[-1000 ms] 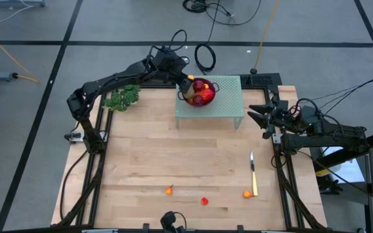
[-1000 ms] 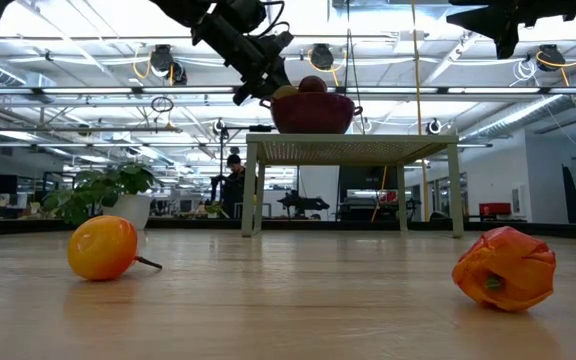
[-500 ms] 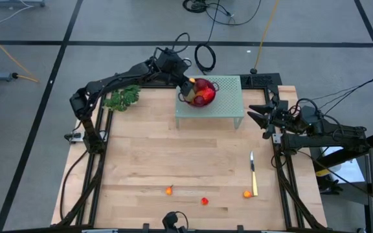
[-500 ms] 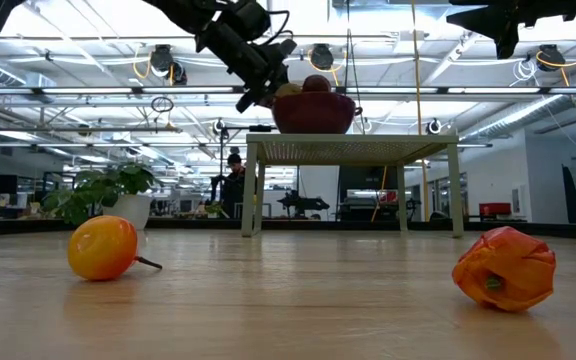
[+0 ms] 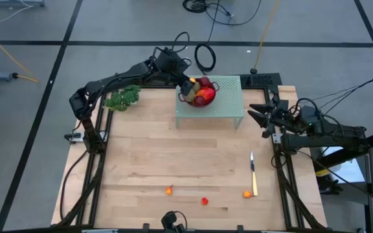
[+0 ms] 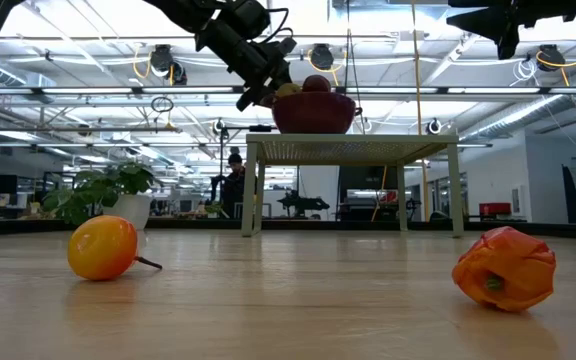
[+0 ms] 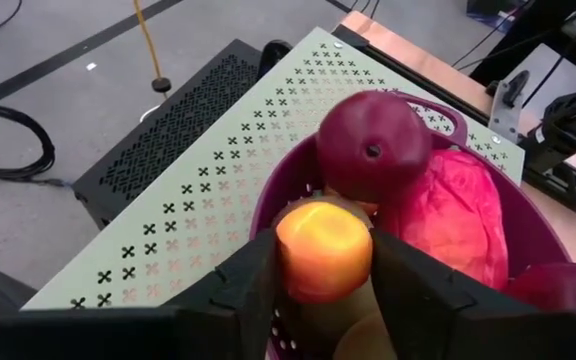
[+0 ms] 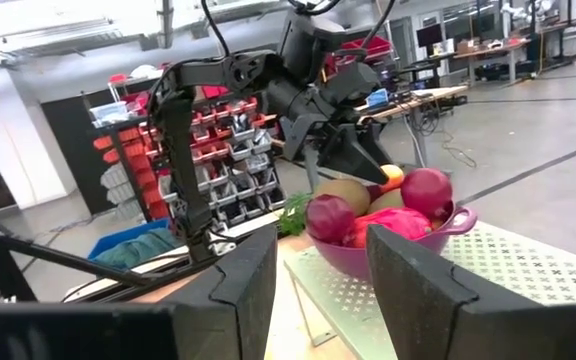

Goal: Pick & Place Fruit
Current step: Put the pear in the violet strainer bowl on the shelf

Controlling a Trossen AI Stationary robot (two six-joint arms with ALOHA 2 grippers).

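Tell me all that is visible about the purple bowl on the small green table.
The purple bowl looks like glossy plastic, round, with a small loop handle at its rim. It stands upright on the perforated pale green table, heaped with fruit. The left gripper is at its rim with an orange piece between the fingers.

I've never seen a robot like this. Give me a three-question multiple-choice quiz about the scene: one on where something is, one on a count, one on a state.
1. Where does the purple bowl stand?
A. On the small green table
B. On the floor
C. Beside the knife

2. How many small fruits lie loose on the wooden table?
A. One
B. Three
C. Six

3. What sits between the left gripper fingers?
A. Nothing
B. The leafy sprig
C. An orange fruit

Answers: 1 A, the bowl sits on its perforated top. 2 B, three lie along the near edge. 3 C, it shows in the left wrist view, over the bowl.
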